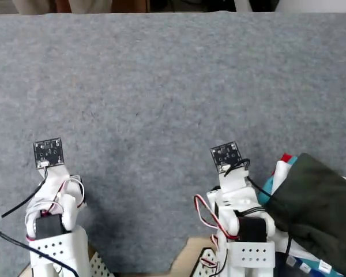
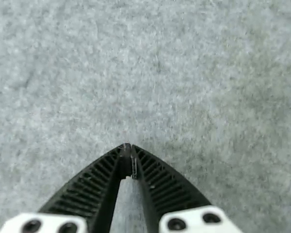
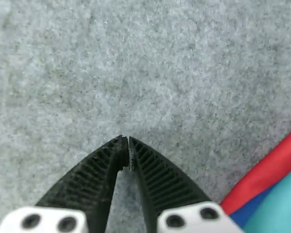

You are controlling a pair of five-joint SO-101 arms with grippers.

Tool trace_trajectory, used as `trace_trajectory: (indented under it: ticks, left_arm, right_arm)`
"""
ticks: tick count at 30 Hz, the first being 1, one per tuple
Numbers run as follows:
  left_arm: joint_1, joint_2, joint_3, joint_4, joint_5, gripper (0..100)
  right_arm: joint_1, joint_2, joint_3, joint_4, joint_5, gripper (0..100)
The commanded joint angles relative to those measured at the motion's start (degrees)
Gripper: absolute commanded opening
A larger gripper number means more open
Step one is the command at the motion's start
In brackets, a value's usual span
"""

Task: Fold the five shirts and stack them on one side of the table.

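Shirts (image 1: 320, 210) are lying soft and limp just beside our right gripper (image 3: 125, 139), so we are favouring a pinched hem, it and our left gripper (image 2: 126, 145) both sitting closed, empty.

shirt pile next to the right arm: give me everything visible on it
The shirt pile sits at the table's near right edge, beside the right arm's base. A dark green shirt lies on top, rumpled. Teal, red and white edges stick out beneath it toward the arm; the right wrist view shows red, blue and teal layers on the grey felt. The right hand, shut, is clear of it.
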State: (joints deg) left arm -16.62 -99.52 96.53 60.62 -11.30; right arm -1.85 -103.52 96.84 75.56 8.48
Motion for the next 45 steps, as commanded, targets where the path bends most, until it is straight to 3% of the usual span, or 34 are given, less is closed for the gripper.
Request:
trace_trajectory:
  ticks: [1, 23, 26, 45]
  left_arm:
    - [-0.4, -5.1, 0.4, 6.6, -0.3, 2]
    - [-0.4, -4.5, 0.4, 9.3, -0.3, 2]
    - [-0.5, -4.8, 0.4, 12.6, -0.3, 2]
    - [-0.4, -4.7, 0.4, 12.3, -0.3, 2]
  right_arm:
    - [-0.1, -6.5, -0.1, 0.4, 0.5, 0.5]
    - [-0.1, -6.5, -0.1, 0.4, 0.5, 0.5]
    - [-0.1, -6.5, -0.1, 0.4, 0.5, 0.5]
    - [-0.1, -6.5, -0.1, 0.4, 0.5, 0.5]
